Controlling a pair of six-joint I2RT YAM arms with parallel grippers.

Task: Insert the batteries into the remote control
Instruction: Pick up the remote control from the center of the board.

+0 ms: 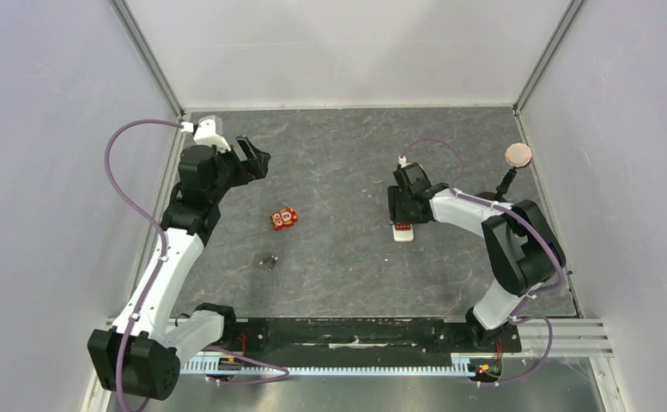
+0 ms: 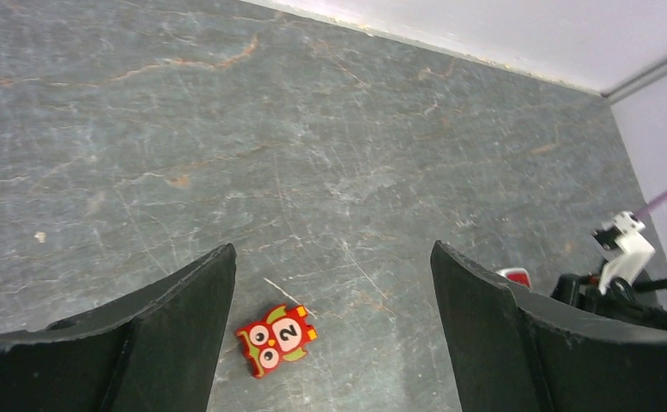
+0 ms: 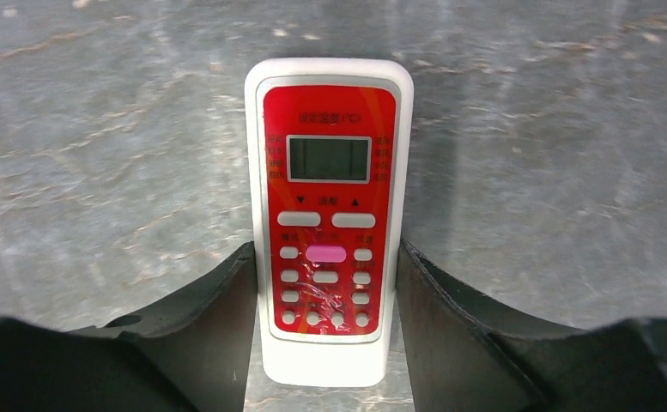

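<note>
One remote control (image 3: 328, 215) lies face up on the grey table (image 1: 338, 154), right of the middle and about halfway between the near and far edges. Its red panel, one small screen and rows of small buttons are turned upward. The right gripper (image 3: 325, 253) reaches down over it. Its two black fingers (image 3: 227, 318) sit against the two long white edges at the button end with no gap showing on either side, so the pincer is clasping the remote control, which rests flat on the table. In the top view only the remote's near end shows beyond the gripper. The left gripper (image 2: 332, 257) hangs above the far left part of the table, well apart from the remote control. Its jaws are released and spread wide, with nothing between them but bare table below. One small red tile (image 1: 283, 219), printed with an owl face and the figure 2, lies in the left part of the table, between the two grippers and touching neither. In the left wrist view it shows just beside the inner edge of the left-hand finger. One tiny dark item (image 1: 269, 261) lies just near of the tile, too small to make out. One round pinkish disc (image 1: 518, 154) stands on a thin stalk at the far right corner.
</note>
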